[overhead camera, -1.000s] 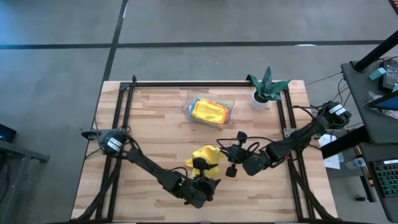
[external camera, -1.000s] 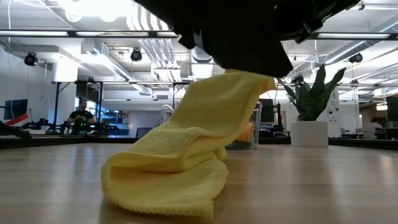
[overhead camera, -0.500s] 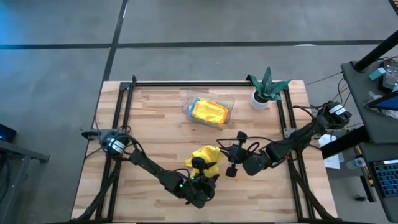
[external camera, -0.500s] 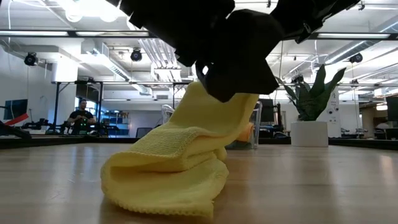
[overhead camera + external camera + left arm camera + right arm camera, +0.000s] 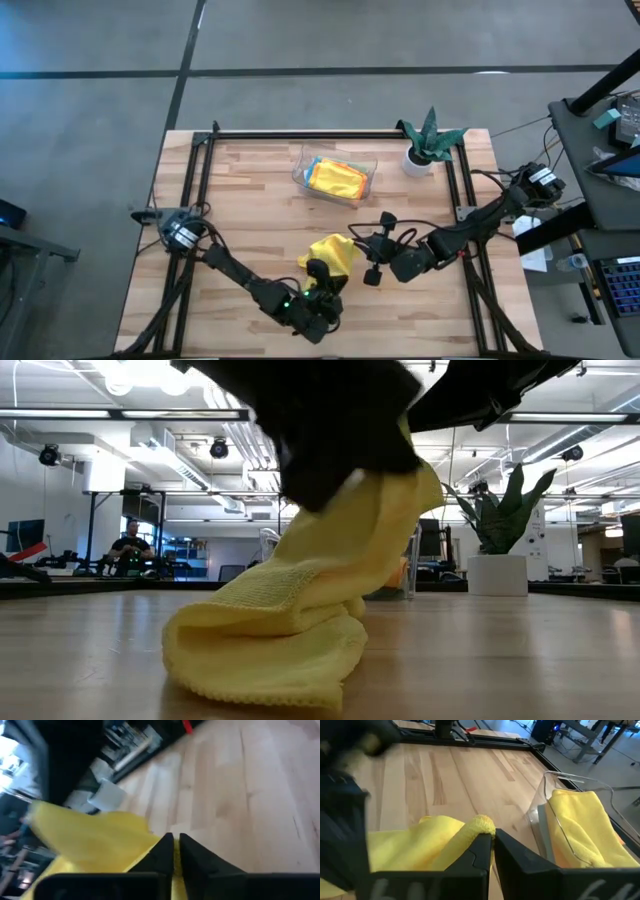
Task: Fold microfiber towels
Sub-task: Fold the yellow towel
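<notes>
Near the front edge of the wooden surface, a little right of its middle, a bright yellow towel sits bunched in a loose heap, part of it lifted off the boards. The left claw is closed on the towel's near side, its two fingers pressed together over a yellow fold in the left wrist view. The right claw is also closed, pinching a raised ridge of the same towel from the other side, so the cloth is held at two places. In the low view the lower part of the towel rests on the surface in a rounded roll while the upper part rises into the dark claws above it. Toward the back edge stands a clear plastic tray holding a second yellow towel. A small plant in a white pot stands near the back right corner.
</notes>
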{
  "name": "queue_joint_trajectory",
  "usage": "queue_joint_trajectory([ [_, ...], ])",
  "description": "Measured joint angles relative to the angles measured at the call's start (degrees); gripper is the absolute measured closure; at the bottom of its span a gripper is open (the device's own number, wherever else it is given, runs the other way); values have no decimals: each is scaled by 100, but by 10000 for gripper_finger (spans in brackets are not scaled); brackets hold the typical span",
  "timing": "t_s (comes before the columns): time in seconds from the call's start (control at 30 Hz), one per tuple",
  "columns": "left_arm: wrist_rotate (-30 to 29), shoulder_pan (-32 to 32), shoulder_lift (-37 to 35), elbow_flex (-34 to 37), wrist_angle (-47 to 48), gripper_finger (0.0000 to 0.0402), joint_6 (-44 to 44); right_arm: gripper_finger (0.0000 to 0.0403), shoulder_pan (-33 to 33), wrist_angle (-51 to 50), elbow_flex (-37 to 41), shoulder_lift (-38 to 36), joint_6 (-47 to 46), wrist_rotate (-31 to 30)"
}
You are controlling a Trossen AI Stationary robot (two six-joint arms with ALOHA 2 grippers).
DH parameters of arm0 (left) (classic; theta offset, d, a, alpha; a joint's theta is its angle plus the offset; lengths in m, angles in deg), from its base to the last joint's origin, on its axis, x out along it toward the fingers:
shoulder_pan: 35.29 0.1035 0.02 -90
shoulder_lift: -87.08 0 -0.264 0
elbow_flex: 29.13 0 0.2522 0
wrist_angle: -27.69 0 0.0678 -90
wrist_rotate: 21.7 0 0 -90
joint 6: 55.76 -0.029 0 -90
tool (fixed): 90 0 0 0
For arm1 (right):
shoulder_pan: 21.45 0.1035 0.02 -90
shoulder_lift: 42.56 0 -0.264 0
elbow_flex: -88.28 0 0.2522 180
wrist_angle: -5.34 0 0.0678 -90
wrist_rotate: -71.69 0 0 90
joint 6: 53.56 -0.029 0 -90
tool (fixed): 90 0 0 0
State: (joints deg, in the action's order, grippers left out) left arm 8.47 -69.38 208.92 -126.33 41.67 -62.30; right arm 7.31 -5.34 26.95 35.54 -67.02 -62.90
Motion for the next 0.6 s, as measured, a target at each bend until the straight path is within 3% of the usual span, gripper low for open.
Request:
queue_joint_trajectory([
  [0.3, -1318, -618, -938, 8, 940, 401, -290, 390, 11, -263, 0, -1, -58, 0],
  [0.6, -2071, -723, -1880, 180, 2044, 401, -290, 390, 11, -628, 0, -49, -246, -1],
])
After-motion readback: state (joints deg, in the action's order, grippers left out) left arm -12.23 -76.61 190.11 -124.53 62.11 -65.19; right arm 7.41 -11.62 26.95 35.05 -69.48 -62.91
